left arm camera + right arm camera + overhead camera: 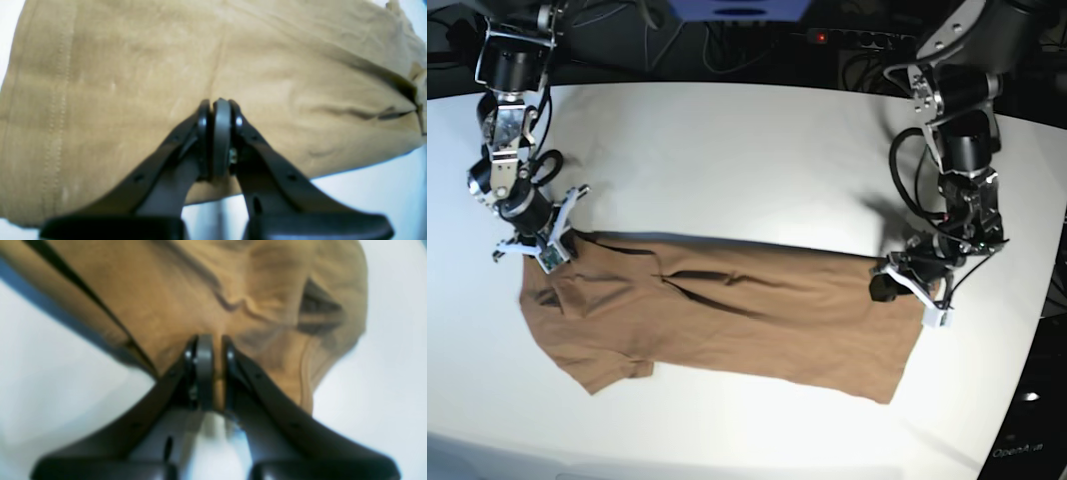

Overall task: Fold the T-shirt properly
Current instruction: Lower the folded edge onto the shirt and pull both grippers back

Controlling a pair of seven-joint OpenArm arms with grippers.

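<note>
The tan-brown T-shirt lies flat across the white table, stretched left to right as a long band. My left gripper sits at the shirt's right end. In the left wrist view its jaws are pressed together on the cloth, and a crease runs up from the tips. My right gripper is at the shirt's upper left corner. In the right wrist view it is shut with a strip of tan cloth pinched between its fingers.
Both arms reach in from the table's back corners. Cables and a power strip lie behind the far edge. The table's front edge runs well below the shirt's lower hem.
</note>
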